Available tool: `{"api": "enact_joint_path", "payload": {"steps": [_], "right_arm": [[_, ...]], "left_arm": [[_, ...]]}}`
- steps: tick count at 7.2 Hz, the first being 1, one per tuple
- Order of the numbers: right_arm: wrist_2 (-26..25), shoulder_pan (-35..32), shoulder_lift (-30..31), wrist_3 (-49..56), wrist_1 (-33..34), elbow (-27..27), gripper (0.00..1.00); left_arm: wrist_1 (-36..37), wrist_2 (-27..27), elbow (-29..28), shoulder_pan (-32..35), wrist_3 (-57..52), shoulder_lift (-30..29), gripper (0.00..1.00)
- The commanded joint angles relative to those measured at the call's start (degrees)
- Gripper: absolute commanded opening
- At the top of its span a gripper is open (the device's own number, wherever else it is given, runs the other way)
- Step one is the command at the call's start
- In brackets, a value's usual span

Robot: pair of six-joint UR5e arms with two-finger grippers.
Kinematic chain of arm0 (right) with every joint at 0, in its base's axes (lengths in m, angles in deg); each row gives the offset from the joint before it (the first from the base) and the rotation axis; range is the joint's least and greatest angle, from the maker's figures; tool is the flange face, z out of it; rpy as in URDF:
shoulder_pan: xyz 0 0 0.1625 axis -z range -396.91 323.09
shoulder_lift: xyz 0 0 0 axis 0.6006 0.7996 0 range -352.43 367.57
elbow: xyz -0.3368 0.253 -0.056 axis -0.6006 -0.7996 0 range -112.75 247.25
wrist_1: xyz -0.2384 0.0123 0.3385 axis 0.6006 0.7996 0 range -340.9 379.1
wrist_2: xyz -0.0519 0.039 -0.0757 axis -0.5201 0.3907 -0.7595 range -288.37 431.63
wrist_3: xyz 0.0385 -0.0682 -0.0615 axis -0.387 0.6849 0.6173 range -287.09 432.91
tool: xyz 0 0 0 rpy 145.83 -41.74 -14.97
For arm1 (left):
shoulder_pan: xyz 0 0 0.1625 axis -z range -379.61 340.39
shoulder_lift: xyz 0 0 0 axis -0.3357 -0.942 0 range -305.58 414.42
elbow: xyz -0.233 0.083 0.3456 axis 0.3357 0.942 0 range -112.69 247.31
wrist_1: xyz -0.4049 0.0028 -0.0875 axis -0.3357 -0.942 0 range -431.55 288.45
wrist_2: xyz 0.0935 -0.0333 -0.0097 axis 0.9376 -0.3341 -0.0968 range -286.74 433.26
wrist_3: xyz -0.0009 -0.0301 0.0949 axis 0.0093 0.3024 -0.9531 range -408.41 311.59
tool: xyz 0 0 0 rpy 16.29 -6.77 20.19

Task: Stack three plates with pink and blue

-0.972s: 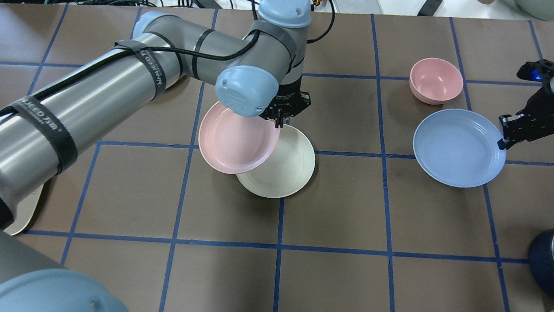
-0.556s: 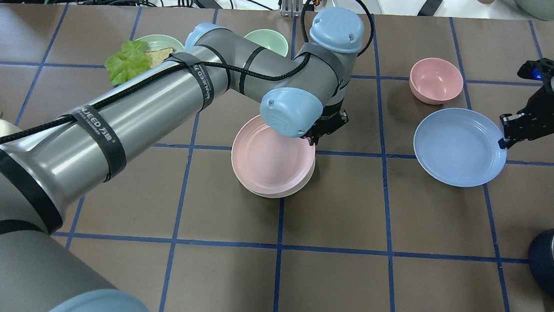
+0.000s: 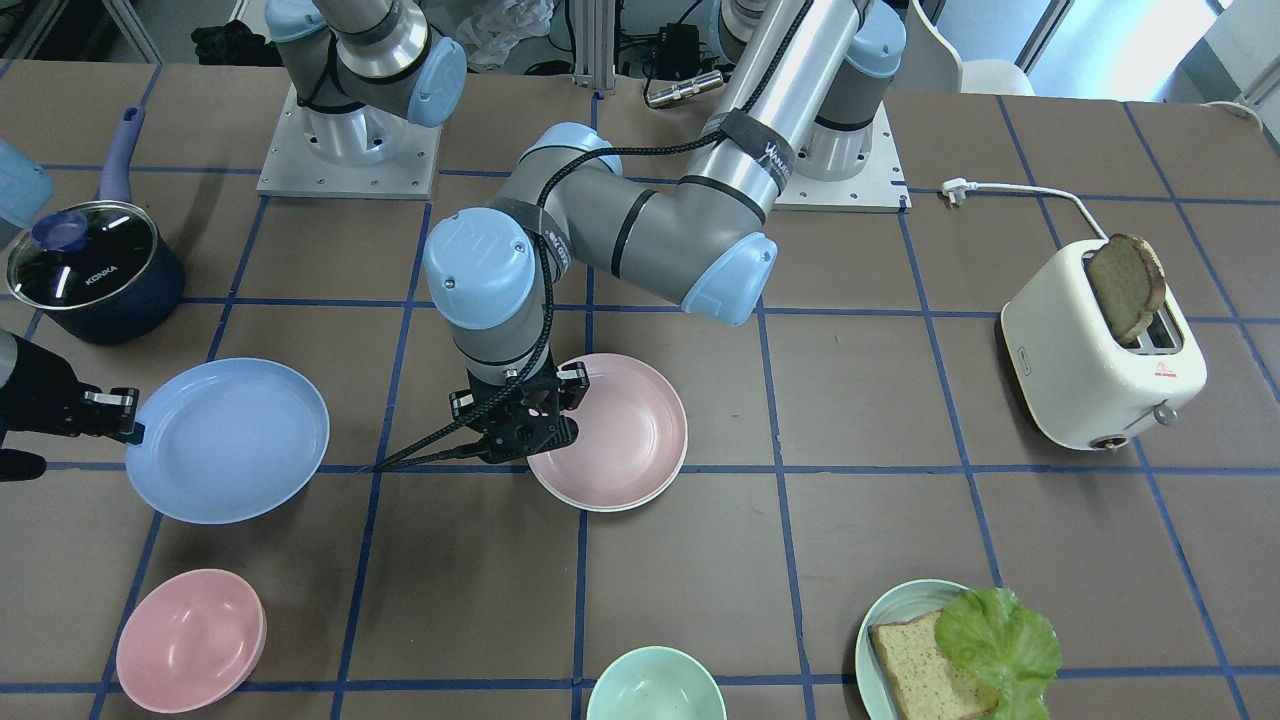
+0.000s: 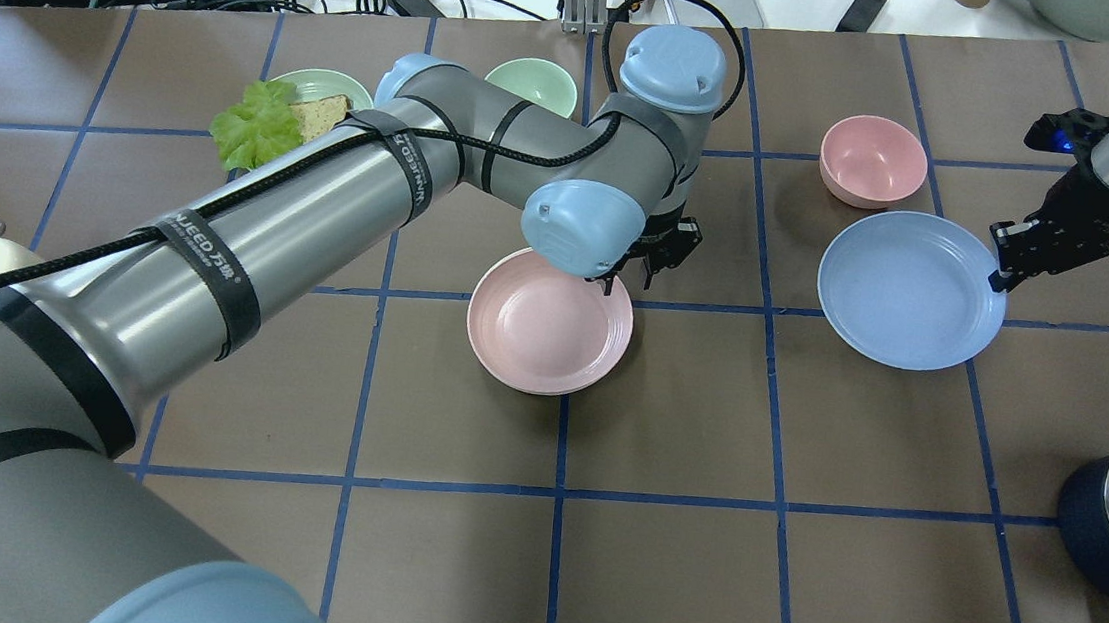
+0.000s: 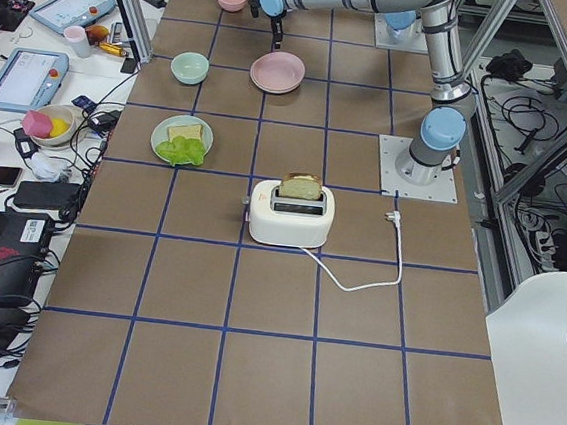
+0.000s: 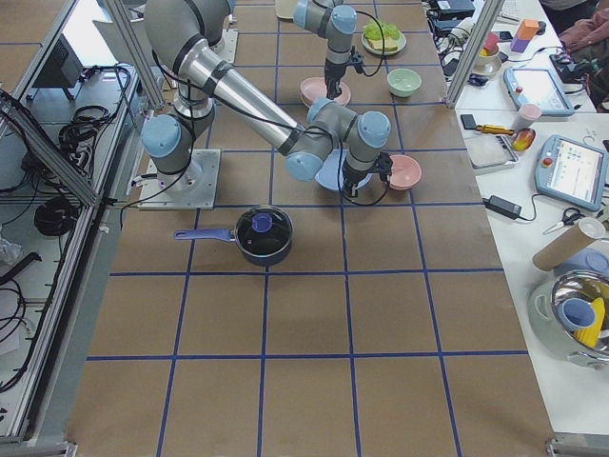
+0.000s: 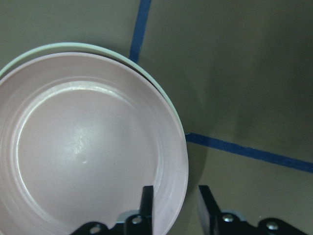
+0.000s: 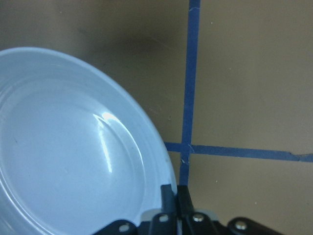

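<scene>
Pink plate sits on cream plate under spread left tool. Right tool pinches blue plate, not yet stacked.

My exterior feeds are bright and even, lit from above: the left arm carries a long white sheen and the pot lid throws back small strip-light glints. Shadows on the table are soft and short. Both wrist views are dimmer, greyer and softer. The pink plate shows a dull highlight and the blue plate a sharper streak. A broad dark shadow lies right of the pink plate
</scene>
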Motion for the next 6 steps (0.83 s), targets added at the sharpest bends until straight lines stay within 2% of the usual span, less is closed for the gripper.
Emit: {"api": "enact_joint_path", "payload": {"steps": [1,3,5,6], "right_arm": [[-0.13,-3.61,3.26,-4.09,-2.51,0.32,0.00],[1.27,-10.45,6.43,-14.59,-5.24,1.54,0.00],[1.36,-21.60,7.94,-23.58,-4.81,2.25,0.00],[5.72,-27.13,7.94,-30.42,-4.29,2.25,0.00]], "left_arm": [[-5.05,-2.32,-0.57,-6.92,-11.67,4.84,1.00],[-15.25,-3.57,-0.84,-15.97,-25.91,11.78,1.00],[-25.18,-3.31,-0.66,-22.07,-32.65,19.68,1.00],[-28.10,-3.14,-0.31,-22.69,-33.80,23.72,1.00]]}}
